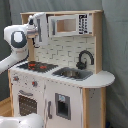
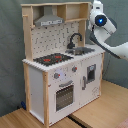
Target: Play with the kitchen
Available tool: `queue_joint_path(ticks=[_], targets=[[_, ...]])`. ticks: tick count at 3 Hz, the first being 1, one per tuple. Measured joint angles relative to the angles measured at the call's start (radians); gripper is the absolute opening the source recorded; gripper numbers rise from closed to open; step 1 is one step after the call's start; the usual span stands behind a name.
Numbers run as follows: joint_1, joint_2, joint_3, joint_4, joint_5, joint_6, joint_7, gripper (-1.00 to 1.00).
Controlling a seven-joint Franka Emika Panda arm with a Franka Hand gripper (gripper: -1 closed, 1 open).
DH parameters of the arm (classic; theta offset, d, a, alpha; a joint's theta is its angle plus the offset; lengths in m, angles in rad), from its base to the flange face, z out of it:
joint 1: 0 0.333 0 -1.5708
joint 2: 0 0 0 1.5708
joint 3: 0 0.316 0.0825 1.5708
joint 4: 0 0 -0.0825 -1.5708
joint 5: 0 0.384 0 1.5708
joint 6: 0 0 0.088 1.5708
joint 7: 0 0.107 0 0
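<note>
No legible text, brand, number or sign in either exterior view, toy kitchen (image 1: 65, 75) microwave panel (image 1: 85, 23) bearing only dark marks too blurred to read

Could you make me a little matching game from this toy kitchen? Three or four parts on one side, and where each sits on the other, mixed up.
Parts:
1. hob
2. faucet
3. hood
4. oven door

Places:
A. at the top, under the upper shelf
B. on the front, below the knobs
C. on the counter, black with red rings
D. standing behind the sink

Pairs: 1-C, 2-D, 3-A, 4-B
</note>
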Motion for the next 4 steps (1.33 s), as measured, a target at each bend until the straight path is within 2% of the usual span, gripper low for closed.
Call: queue_joint_path(ticks=[1,2,3,4], targets=[[0.000,0.000,0.001,0.000,0.001,0.002,0.000,1.00],[0.001,0.000,0.003,0.000,0.004,0.010,0.000,1.00],[0.031,0.000,0.053,0.010,0.019,0.094,-0.005,1.00],[0.082,-0.001,0.072,0.048,0.018,0.099,-0.094,1.00]])
